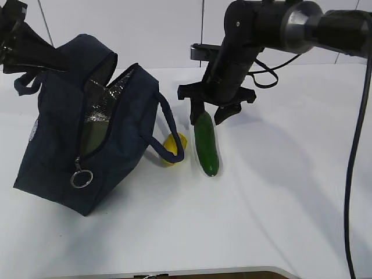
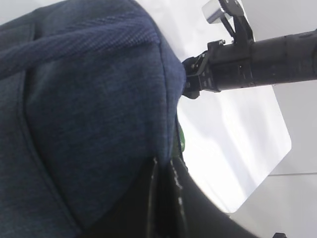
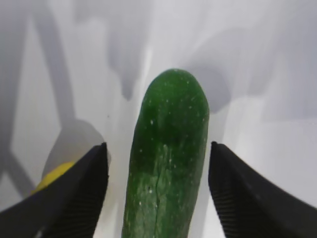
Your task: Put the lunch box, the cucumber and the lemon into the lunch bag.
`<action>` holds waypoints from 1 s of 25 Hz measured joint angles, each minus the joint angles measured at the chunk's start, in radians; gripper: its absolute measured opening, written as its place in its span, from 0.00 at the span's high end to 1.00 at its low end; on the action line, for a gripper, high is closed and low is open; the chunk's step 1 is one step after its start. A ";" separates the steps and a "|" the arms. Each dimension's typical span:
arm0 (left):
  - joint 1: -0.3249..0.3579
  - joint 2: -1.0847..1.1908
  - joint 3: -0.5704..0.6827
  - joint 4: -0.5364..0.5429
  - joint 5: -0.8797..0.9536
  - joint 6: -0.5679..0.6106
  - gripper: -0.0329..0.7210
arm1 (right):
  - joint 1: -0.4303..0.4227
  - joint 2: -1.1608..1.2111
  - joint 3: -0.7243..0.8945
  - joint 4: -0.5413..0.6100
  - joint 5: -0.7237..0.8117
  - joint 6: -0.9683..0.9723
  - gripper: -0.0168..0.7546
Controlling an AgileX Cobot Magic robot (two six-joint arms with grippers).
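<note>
White table (image 1: 279,221), pale wall behind

White table (image 1: 273,221) fills most of the exterior view; surface smooth, matte, with soft grey shadows. Front edge curves at the lower right, and a thin strip of darker brown shows below it. Behind the table, a pale wall (image 1: 157,29) of flat panels split by thin vertical seams. Light is even and diffuse, with no hard glare.
</note>
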State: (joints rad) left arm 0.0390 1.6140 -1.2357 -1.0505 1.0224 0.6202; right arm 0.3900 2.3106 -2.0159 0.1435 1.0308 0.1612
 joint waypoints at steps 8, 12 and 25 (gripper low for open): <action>0.000 0.000 0.000 0.000 -0.002 0.000 0.97 | 0.000 0.011 0.000 0.004 -0.057 0.015 0.25; 0.000 0.000 0.000 0.000 -0.002 0.000 0.97 | 0.000 0.031 0.000 0.006 -0.074 0.034 0.25; 0.000 0.000 0.000 0.000 -0.002 0.002 0.97 | 0.000 0.068 -0.002 -0.016 -0.072 0.038 0.41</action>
State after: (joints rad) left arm 0.0390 1.6140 -1.2357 -1.0505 1.0208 0.6223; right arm 0.3900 2.3781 -2.0181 0.1278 0.9590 0.1993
